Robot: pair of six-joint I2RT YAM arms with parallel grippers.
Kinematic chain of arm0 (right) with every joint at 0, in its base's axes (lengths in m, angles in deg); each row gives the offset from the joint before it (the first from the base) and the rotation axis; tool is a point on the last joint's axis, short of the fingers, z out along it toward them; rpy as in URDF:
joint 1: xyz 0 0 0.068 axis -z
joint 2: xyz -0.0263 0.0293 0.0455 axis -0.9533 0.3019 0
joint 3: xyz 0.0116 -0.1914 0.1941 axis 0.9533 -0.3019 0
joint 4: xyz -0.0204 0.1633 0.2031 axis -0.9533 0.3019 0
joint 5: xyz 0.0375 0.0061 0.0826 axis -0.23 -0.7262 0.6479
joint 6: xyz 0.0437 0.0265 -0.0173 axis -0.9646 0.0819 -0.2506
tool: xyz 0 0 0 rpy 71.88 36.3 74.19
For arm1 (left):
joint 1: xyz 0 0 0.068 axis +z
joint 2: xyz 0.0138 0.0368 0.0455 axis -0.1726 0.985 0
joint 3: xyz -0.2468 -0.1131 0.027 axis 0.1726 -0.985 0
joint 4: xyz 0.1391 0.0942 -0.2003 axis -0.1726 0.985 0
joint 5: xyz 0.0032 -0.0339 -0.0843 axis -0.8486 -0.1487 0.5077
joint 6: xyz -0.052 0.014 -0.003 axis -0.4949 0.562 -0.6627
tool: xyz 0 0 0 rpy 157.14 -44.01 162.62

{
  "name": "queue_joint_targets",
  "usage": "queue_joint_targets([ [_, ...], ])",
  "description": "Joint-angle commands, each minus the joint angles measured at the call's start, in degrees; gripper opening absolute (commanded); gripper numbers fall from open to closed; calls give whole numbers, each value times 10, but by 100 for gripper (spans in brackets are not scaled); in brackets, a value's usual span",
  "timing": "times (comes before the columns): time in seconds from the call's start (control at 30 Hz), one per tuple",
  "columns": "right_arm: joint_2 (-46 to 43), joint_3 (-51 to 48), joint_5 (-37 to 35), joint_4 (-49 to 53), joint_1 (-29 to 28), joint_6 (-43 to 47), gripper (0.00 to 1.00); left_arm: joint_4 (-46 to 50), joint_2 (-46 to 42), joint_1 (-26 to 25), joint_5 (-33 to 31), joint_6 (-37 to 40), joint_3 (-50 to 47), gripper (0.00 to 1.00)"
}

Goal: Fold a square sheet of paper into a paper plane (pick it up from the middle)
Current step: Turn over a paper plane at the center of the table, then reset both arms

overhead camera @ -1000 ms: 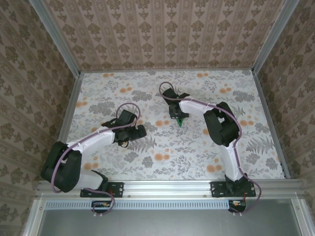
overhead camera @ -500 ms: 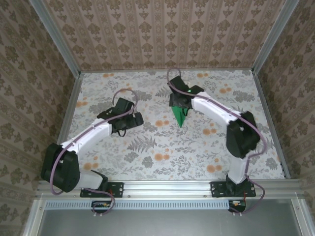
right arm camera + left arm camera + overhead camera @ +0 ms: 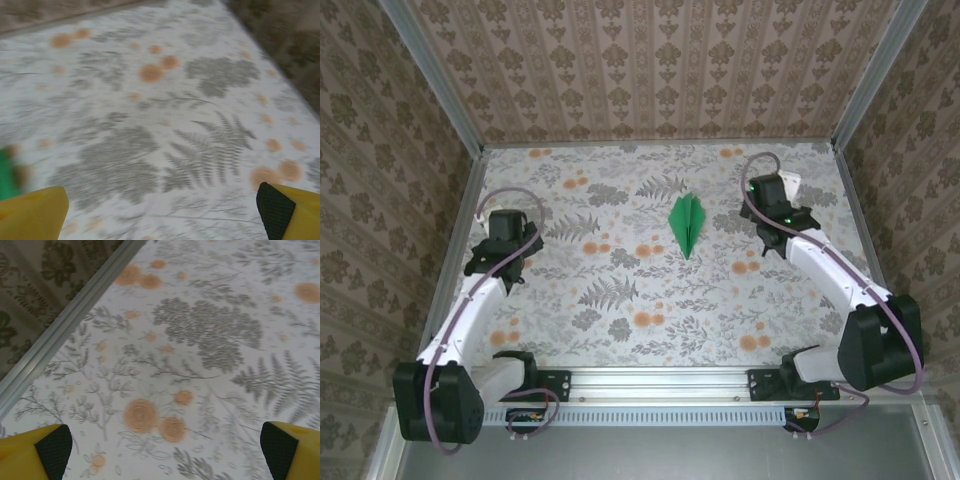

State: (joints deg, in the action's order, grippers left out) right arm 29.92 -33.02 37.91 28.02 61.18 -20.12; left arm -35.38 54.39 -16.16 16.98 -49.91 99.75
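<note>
Slim bright green paper plane point(image 3: 687, 224) lying flat on floral-print table point(image 3: 620, 330), mid-table toward the back, nose toward the arms; left gripper point(image 3: 165, 445) released, fingers spread, empty, near left wall; right gripper point(image 3: 162, 207) released, empty, right of plane, apart from it

Shows the paper plane point(image 3: 687, 222) flat on the desk point(image 3: 650, 295), between both sets of jaws, nearer the right gripper point(image 3: 160, 212) than the left gripper point(image 3: 160, 452).

Both arms stretch toward opposite sides — left end effector point(image 3: 165, 452) and right end effector point(image 3: 162, 207) each spread wide, seemingly empty.
</note>
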Motion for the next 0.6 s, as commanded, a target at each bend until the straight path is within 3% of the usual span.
queue_joint_targets([
  [0.0,1,-52,-17,-89,42,29,100,-109,-3,20,-25,54,-50,100],
  [0.13,20,-99,12,-167,75,68,100,-232,15,21,-23,130,-106,100],
  [0.3,37,-183,43,-343,80,129,100,-416,66,22,33,209,-169,100],
  [0.57,68,-241,148,-522,85,188,100,-559,123,25,136,265,-193,100],
])
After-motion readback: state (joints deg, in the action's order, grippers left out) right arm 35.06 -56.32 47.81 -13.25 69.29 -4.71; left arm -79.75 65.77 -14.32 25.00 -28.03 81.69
